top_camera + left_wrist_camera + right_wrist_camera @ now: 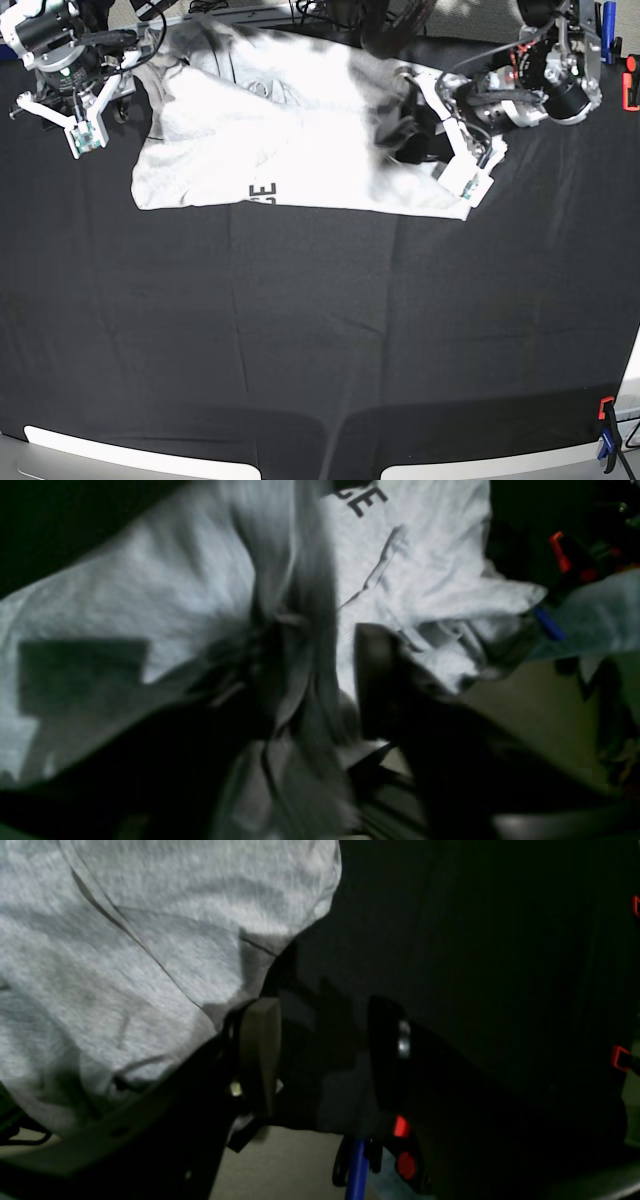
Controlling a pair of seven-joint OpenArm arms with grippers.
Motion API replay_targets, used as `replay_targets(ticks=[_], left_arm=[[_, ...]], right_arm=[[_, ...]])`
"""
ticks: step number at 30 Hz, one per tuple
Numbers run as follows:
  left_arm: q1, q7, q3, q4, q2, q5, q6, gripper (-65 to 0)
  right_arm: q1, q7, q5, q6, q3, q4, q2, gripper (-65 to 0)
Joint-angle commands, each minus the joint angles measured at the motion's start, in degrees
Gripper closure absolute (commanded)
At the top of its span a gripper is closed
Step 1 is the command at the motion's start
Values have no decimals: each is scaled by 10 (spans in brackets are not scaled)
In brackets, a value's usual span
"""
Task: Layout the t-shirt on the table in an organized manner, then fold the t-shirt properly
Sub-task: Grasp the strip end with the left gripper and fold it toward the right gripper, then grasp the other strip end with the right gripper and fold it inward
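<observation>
The white t-shirt [290, 130] lies crumpled and partly spread at the far side of the black table [320, 340]. Dark lettering [263, 192] shows near its front edge and also in the left wrist view [362, 500]. My left gripper [408, 128] is at the shirt's right end. In the left wrist view it [320, 680] is partly open, with a bunched fold of the t-shirt [150, 590] between its fingers. My right gripper [128, 80] is at the shirt's left end. In the right wrist view it [325, 1055] is open over black cloth, with the t-shirt [125, 940] against its left finger [260, 1055].
A red clamp [630, 85] sits at the table's far right edge and another clamp [605, 425] at the near right corner. Clamps also show in the left wrist view [560, 552] and the right wrist view [356, 1165]. The table edge lies just behind both grippers.
</observation>
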Motion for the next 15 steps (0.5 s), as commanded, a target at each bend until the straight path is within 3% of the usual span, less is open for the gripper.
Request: replay_targets(ticks=[1,5,10,15], left_arm=[[-4,-10,4,9,0,-29,2,-267],[-5,-13,13,9,0,-63,1,-267],[-4,-12,13,9,0,-60,1,-267],[-4,-12,13,9,0,-60,1,-267]], right_arm=[[0,16,-1,-2,3,11,6,-278],[0,16,-5,-2,3,11,6,-278],[14,16,-11,-5,3,-36,6,-278],[83,16,82,7,12,-176,6,-278]])
